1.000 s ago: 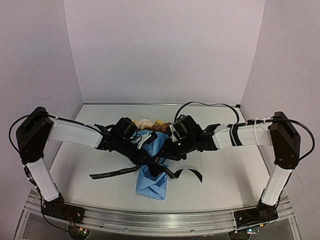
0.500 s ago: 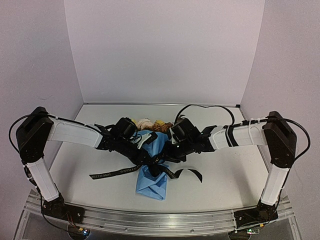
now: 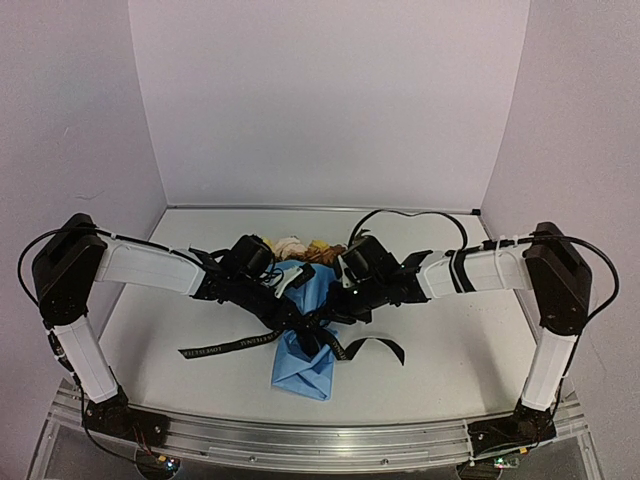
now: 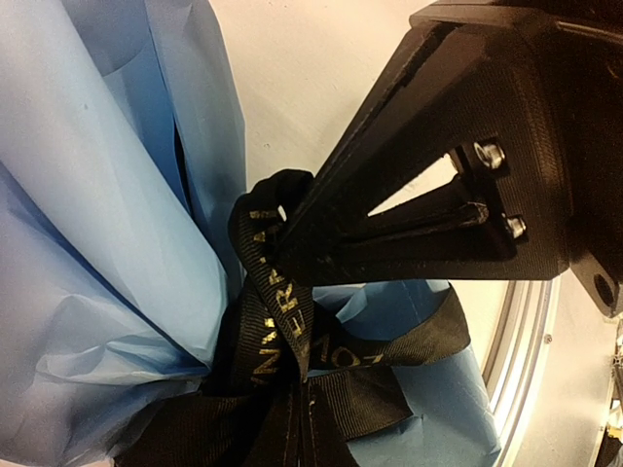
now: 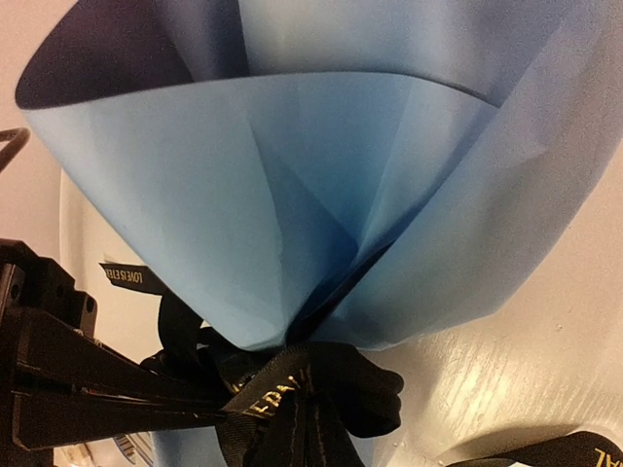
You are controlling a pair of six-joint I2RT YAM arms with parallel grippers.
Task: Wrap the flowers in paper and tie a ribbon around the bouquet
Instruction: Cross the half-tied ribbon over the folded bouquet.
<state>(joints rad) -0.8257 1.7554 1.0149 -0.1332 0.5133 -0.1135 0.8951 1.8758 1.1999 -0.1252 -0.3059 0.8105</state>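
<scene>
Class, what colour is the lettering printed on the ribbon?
Gold, on the black ribbon; clearest in the left wrist view.

**A pale booth around a white table**

The white table has a smooth top with a faint sheen and a few small scuffs. Three plain walls stand close around it. The back wall is a flat, pale lilac-white. The left wall and the right wall angle outward toward the near side and look a shade darker. A ribbed aluminium rail runs along the table's near edge. The light is even and soft, casting only faint shadows.
</scene>
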